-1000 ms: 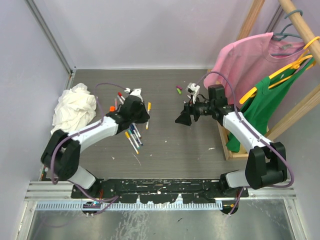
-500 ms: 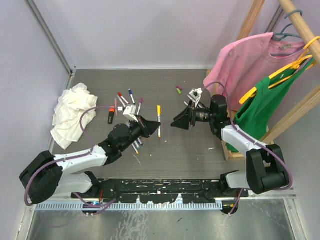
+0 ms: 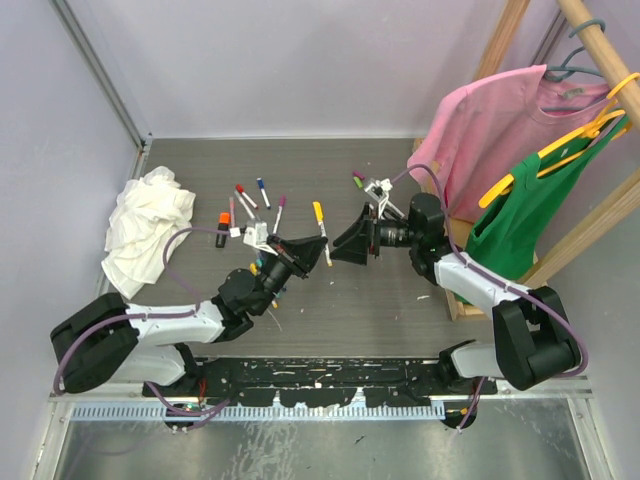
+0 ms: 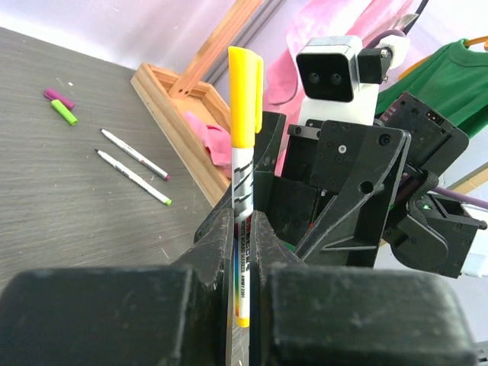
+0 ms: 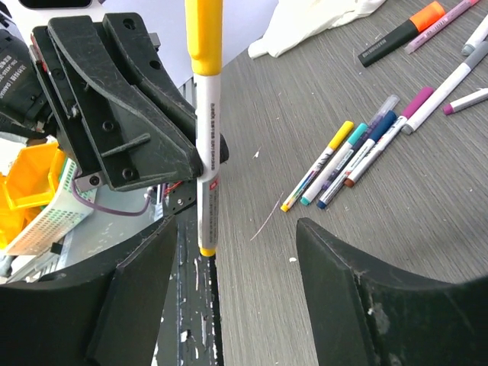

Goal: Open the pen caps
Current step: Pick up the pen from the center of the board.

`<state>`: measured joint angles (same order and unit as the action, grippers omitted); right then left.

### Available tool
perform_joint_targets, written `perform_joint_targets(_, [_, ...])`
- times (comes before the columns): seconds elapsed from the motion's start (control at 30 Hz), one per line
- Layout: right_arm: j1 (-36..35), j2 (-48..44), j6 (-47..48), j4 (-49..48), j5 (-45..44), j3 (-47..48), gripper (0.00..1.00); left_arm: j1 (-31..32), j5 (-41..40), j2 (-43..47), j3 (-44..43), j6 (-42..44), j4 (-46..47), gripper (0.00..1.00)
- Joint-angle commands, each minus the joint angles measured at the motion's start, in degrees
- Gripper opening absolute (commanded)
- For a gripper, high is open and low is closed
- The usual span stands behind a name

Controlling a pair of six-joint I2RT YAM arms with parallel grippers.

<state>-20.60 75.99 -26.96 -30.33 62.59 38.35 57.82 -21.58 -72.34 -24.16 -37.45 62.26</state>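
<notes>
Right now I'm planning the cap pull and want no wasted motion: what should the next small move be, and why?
Probably ease the right gripper toward the pen's lower end until its fingers straddle it. The left gripper is shut on the white pen, holding it cap end up with the cap on, and the right fingers stand open just short of the pen.

On my table (image 3: 340,165), grey and wood-grained, a crumpled white rag (image 3: 145,230) lies against the left edge. Along the right edge stands a wooden rack (image 3: 598,45). A pink shirt (image 3: 490,125) and a green shirt (image 3: 515,220) hang from it, the green one on a yellow hanger (image 3: 590,128). Two thin white pens (image 4: 135,154) lie side by side, just beside the rack's wooden base (image 4: 164,103).
</notes>
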Motion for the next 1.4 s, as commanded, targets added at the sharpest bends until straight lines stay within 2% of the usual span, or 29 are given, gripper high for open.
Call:
perform_joint_targets(0.0, [-1.01,-1.03,0.71,-1.86,-1.17,0.39,0.68,1.18,-3.95,-2.19,-1.81,3.17,7.26,0.00])
perform_joint_targets(0.1, [-1.55,-1.12,1.44,-1.20,-1.62,0.51,0.65,1.58,-4.23,-2.90,-2.19,3.17,7.27,0.00])
perform_joint_targets(0.3, [-2.95,-0.73,3.90,1.22,-1.86,1.29,0.50,1.82,-5.16,-4.54,-2.95,3.26,7.51,0.00])
perform_joint_targets(0.53, [-3.56,0.23,5.25,3.55,-2.47,2.17,0.40,2.11,-5.40,-4.90,-3.03,3.08,8.41,0.00])
perform_joint_targets(0.63, [-3.68,0.31,5.30,3.53,-2.21,2.41,0.30,2.12,-5.17,-4.97,-2.98,3.00,8.42,0.00])
perform_joint_targets(0.77, [-3.66,0.49,7.31,6.11,-1.69,3.50,0.12,2.19,-4.84,-5.15,-2.58,2.34,8.38,0.00])
perform_joint_targets(0.8, [-3.69,0.53,8.01,7.07,-1.62,3.96,0.08,2.17,-4.71,-5.06,-2.37,2.18,8.28,0.05])
perform_joint_targets(0.87, [-3.66,0.53,9.15,8.65,-1.59,4.61,0.01,2.13,-4.68,-4.65,-1.70,1.59,7.73,0.23])
perform_joint_targets(0.97, [-3.58,0.57,10.42,10.39,-1.38,5.34,0.01,1.91,-4.05,-2.39,-0.30,1.86,5.86,0.36])
perform_joint_targets(1.03, [-3.41,0.65,11.47,11.90,-1.02,6.06,0.01,0.50,-1.03,0.33,0.87,2.15,3.07,0.49])
perform_joint_targets(1.2, [-3.13,1.25,17.76,20.72,1.18,9.43,0.01,-7.65,12.27,9.97,3.72,0.40,-4.31,0.79])
perform_joint_targets(1.27, [-3.15,1.84,21.32,25.08,2.97,11.12,0.01,-11.36,18.09,14.33,3.07,-1.02,-10.39,0.93])
perform_joint_targets(1.33, [-3.14,2.56,25.12,29.22,4.40,12.73,0.01,-14.72,24.01,17.19,1.36,-1.54,-16.71,0.99])
perform_joint_targets(1.37, [-3.20,2.99,26.60,31.36,5.06,13.59,0.01,-16.06,26.93,18.10,0.56,-1.71,-18.65,0.98])
